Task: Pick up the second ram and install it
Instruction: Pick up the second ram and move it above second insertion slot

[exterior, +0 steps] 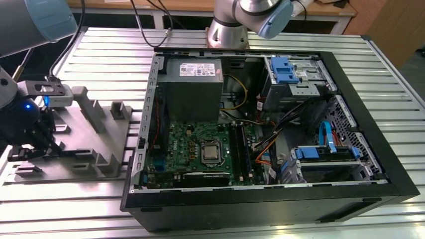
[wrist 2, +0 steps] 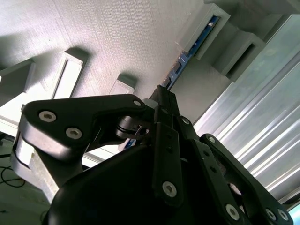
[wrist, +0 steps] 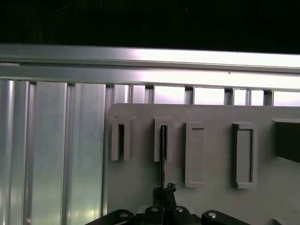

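Pick step: gripper (wrist: 164,190) pinched shut on second ram (wrist: 162,154), which stands in a slot of grey fixture (wrist: 218,154). Extraction likely needs a straight, untilted pull.

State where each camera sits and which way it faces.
Exterior view: off the arm, raised, looking down on the open computer case, grey fixture and gripper.
First wrist view: on the wrist, facing the grey fixture's slots past the gripper; the second ram stands edge-on.
Second wrist view: on the wrist, behind the gripper's linkage, looking along the second ram.
Shared: both wrist views show gripper, second ram, grey fixture.
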`<state>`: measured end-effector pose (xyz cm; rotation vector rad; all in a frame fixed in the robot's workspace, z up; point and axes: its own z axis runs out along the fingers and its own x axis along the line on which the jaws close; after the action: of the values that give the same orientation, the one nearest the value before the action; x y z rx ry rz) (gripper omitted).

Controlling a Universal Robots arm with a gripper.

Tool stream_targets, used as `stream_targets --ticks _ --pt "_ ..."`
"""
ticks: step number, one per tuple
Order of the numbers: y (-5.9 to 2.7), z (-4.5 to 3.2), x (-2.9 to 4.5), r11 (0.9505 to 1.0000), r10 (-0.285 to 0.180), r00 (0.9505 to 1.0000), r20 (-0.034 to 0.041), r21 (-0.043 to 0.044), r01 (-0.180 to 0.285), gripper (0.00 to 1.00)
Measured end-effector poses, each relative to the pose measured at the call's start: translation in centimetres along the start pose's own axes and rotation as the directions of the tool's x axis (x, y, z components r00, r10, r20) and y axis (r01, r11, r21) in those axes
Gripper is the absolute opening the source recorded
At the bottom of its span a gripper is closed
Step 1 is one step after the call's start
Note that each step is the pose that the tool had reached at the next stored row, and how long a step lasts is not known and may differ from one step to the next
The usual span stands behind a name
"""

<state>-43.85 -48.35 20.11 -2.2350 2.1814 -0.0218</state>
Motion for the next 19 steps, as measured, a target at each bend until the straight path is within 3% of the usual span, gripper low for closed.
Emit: stream_targets --ticks 13,19 --pt "-0.02 -0.38 0.0 1.0 0.004 1.0 0.001 0.0001 -0.004 0.11" --pt "-0.03 -1.24 -0.01 1.0 0.004 1.0 0.0011 0.0004 -0.004 0.11"
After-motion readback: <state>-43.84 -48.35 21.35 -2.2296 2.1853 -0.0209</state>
